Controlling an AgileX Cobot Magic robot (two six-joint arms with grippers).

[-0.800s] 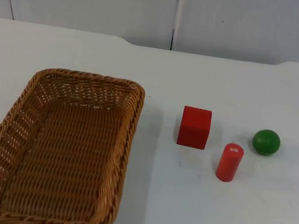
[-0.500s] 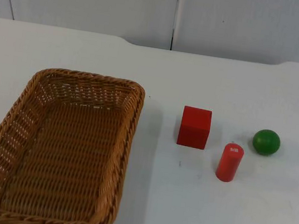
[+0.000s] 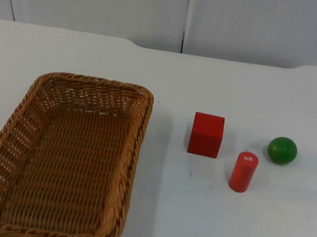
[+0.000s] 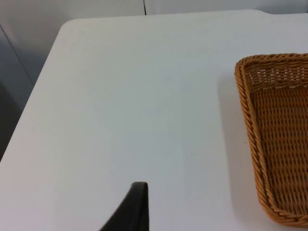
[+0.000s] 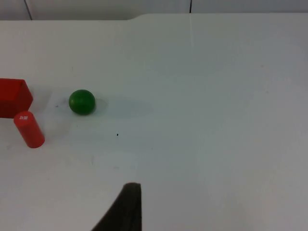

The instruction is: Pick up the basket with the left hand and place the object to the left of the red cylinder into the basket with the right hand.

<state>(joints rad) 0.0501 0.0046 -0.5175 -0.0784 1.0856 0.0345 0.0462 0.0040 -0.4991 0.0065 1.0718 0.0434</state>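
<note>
You see the basket (image 3: 63,158) lying on the table (image 3: 220,223) well left of the cube (image 3: 207,134), which sits just left of the cylinder (image 3: 243,172), with the ball (image 3: 282,150) to its right; both grippers' states can't be told.

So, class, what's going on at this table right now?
Nothing is being handled yet. A wicker basket sits empty on the white table. To its right stand a red cube, a red cylinder upright, and a green ball, all apart from each other. The left gripper hangs over bare table beside the basket, and the right gripper hangs over the table some way from the ball. The cube, left of the cylinder, is untouched.
</note>
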